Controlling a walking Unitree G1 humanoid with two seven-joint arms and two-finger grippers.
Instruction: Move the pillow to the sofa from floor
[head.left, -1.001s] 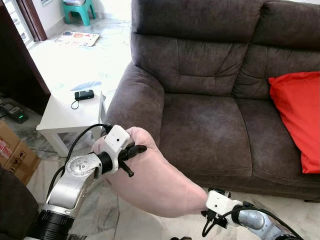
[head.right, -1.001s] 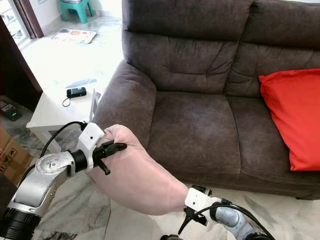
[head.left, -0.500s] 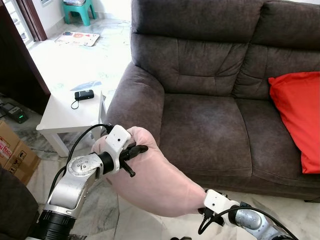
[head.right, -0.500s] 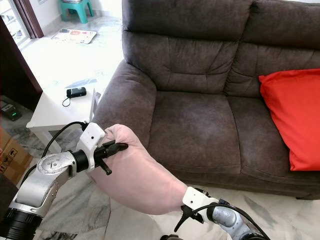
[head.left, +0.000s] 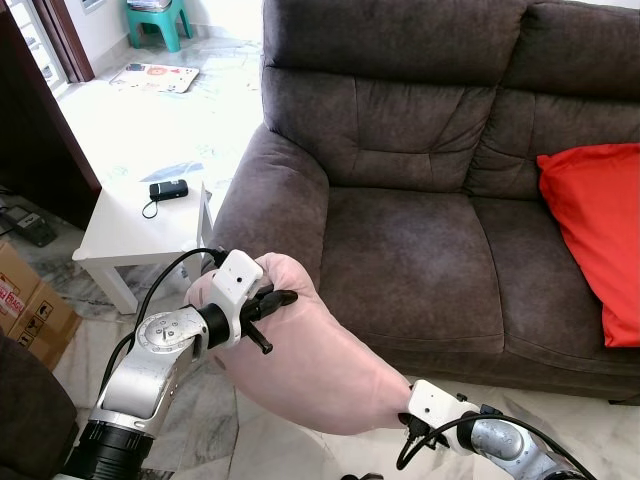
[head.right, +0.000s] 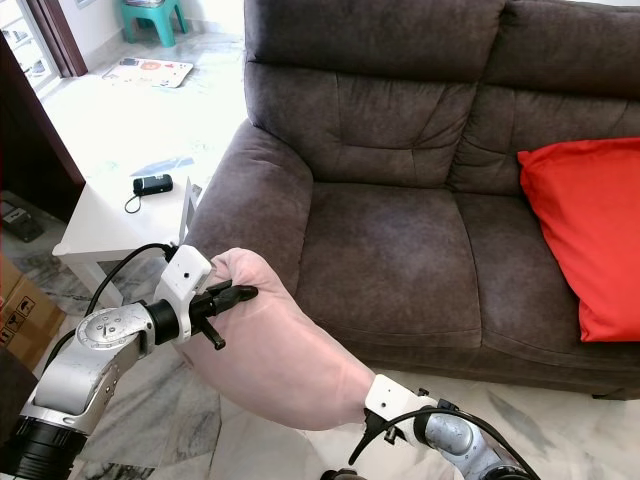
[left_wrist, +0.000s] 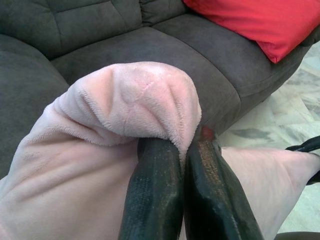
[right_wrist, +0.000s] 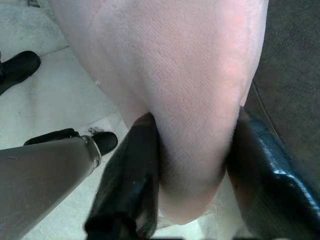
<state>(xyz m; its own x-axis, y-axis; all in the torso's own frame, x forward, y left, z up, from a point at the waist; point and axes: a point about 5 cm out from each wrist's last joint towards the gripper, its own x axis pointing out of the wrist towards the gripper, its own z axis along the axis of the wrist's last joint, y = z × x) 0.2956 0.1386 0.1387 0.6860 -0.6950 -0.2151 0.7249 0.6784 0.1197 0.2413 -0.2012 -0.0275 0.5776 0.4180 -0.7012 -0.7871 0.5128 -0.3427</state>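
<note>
Two grippers hold one pale pink pillow (head.left: 305, 365) up off the floor, in front of the left end of the dark brown sofa (head.left: 420, 250). The pillow hangs lengthwise between the arms, its upper corner just in front of the sofa's left armrest and its lower end down toward 5 o'clock, above the marbled floor tiles (head.left: 215, 420). The left gripper (head.left: 268, 315) pinches that upper corner; in the left wrist view its two black fingers (left_wrist: 155, 195) are pressed close together with a fold of plush fabric bunched over their tips. The right gripper (right_wrist: 192, 175) clamps the lower end, and the right wrist view has one finger on each side of the pillow with the fabric squeezed between them. Beyond the pillow, at 12 o'clock, the sofa's seat cushion lies bare, and a red cushion (head.left: 598, 235) leans on the seat toward 2 o'clock. Off at 10 o'clock from the pillow, beside the armrest, stands a small white side table (head.left: 120, 235) with a small black device (head.left: 168, 189) and its cord on top. A cardboard box (head.left: 30, 305) sits on the floor at 9 o'clock, and a teal stool (head.left: 155, 18) stands far back at 11 o'clock.
</note>
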